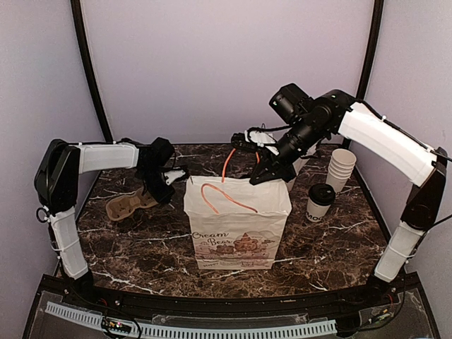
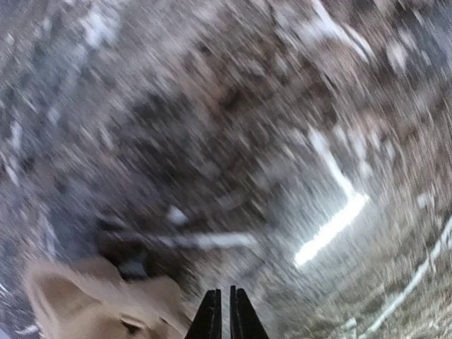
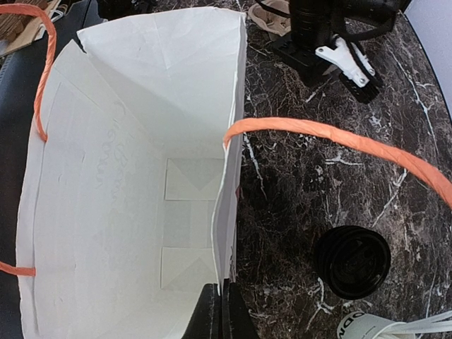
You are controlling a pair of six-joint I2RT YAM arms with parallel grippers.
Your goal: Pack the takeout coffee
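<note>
The coffee [image 1: 321, 201] stands upright on the table [image 1: 339, 244], right of centre in the top view, just right of the bag [image 1: 236, 226] and in front of the cup stack [image 1: 342, 168]. Nothing touches it.

The right gripper [image 3: 221, 314] is at the bottom centre of its wrist view, pinched on the bag's right rim, so the mouth gapes and the inside shows empty. The left gripper [image 2: 226, 314] hangs at the left of the top view above a tan carrier [image 1: 131, 205]. Its fingers are nearly together with nothing between them, and its own view is badly blurred.

The cup is probably light for its height and tips easily, whether full or not. Its paper wall would buckle under a hard squeeze, and its domed lid looks slick and may pop off if lifted by. The best hold is likely across the upper wall, just under the lid's rim, where the paper is stiffest. It should be kept upright and lowered straight into the bag.
</note>
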